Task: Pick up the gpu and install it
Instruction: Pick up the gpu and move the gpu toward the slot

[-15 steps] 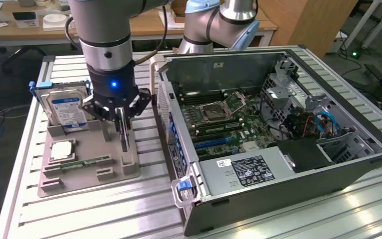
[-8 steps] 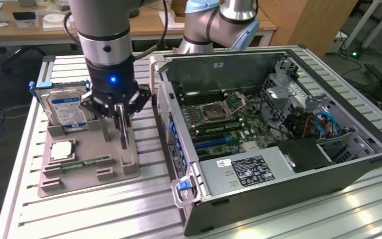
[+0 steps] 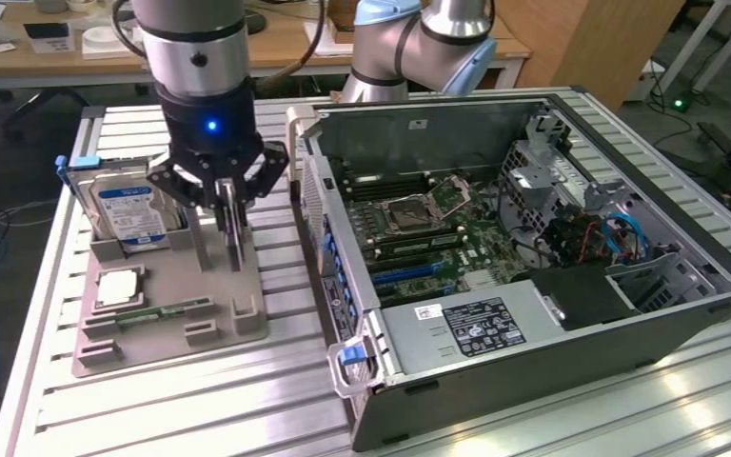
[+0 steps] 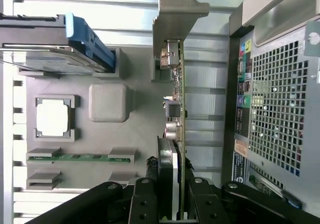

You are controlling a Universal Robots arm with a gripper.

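Pincer [image 3: 227,202] hangs straight down over the grey holder [image 3: 213,295], its two fingers pressed against the flat faces of the graphics card [image 3: 231,238], which stands on edge directly beneath it. Pinched this way, the thin card stays upright, probably so it can go into a slot edge first. Whether its lower edge is clear of the holder I cannot tell. Just beside the pincer, on the exterior view's left, the hard drive [image 3: 130,214] stands upright. Below it, a processor chip [image 3: 118,286] and a memory stick [image 3: 163,311] lie on the holder. On the pincer's other side is the open computer case [image 3: 569,367], whose near wall rises between the card and the motherboard [image 3: 429,228].
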